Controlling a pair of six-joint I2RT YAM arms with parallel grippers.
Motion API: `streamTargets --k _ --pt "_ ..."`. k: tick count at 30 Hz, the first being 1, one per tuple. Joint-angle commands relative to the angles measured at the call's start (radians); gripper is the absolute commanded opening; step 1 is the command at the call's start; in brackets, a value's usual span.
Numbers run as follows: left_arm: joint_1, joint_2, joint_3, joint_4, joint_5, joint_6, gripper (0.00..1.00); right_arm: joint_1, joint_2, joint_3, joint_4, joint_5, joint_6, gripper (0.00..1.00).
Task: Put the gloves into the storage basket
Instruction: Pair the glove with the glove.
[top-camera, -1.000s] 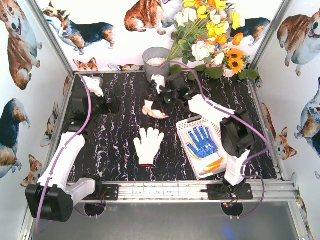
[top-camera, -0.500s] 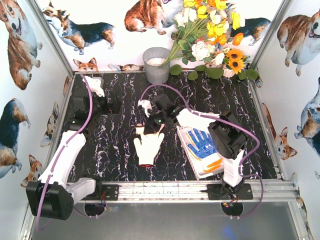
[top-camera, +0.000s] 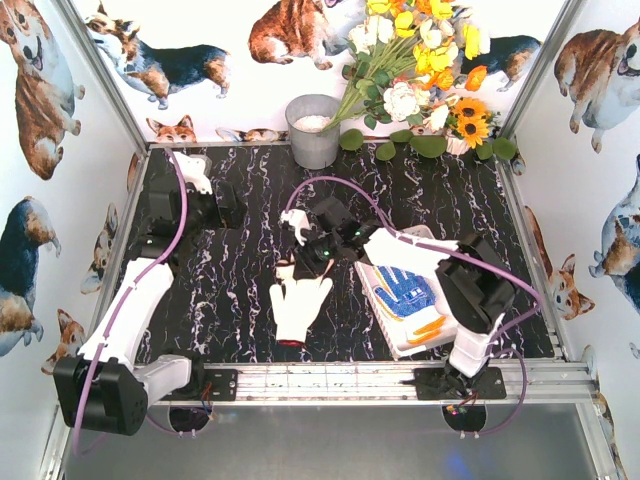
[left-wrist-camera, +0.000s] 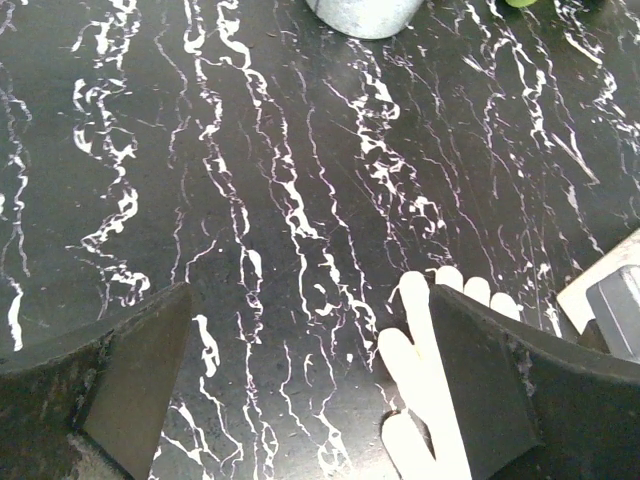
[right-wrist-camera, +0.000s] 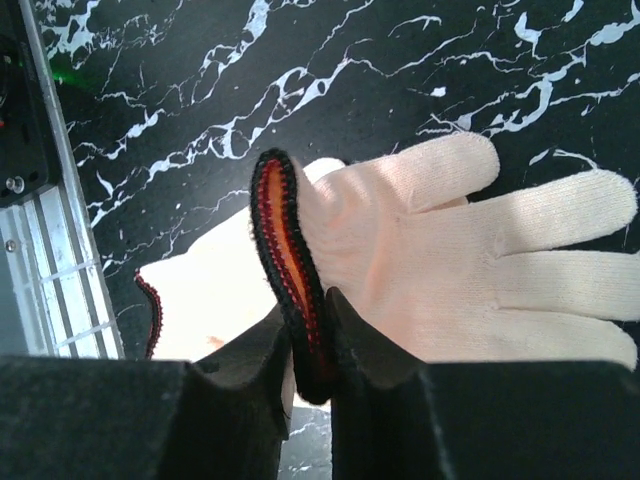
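My left claw (left-wrist-camera: 310, 300) hangs wide open with nothing between its fingers. Below it is only the black marbled table (left-wrist-camera: 230, 170). Far ahead of it, at the back edge, stands the grey bucket (left-wrist-camera: 365, 12).

Off to its right, my right claw (right-wrist-camera: 310, 322) is down low near the middle of the table. It is pinched closed on the upturned cuff of a cream glove (right-wrist-camera: 430, 230). That cuff has a black rim and an orange inside, and it stands up between my two fingers. The rest of the glove lies flat just ahead and to the right of the claw, with its fingers spread toward the back of the table. It rests partly on a white glove (top-camera: 298, 315), which lies flat under the claw with its red-edged cuff toward the near rail.

Further right, close beside this claw, sits the white basket (top-camera: 378, 305), and my right arm passes over its far end. Inside it lies a blue-dotted glove (top-camera: 410, 290). At the basket's near end there is a bit of yellow and orange glove (top-camera: 432, 328).
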Motion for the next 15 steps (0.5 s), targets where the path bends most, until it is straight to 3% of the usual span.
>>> streamTargets --k 1,9,15 --pt "0.010 0.017 -0.001 0.036 0.090 -0.001 0.96 0.025 -0.102 -0.018 0.024 0.057 0.017 0.21" --pt "0.006 0.048 -0.054 0.060 0.225 -0.157 0.91 0.050 -0.291 -0.129 0.027 0.127 0.145 0.37" --pt "-0.026 -0.012 -0.277 0.181 0.361 -0.479 0.88 0.050 -0.340 -0.160 -0.005 0.261 0.565 0.36"
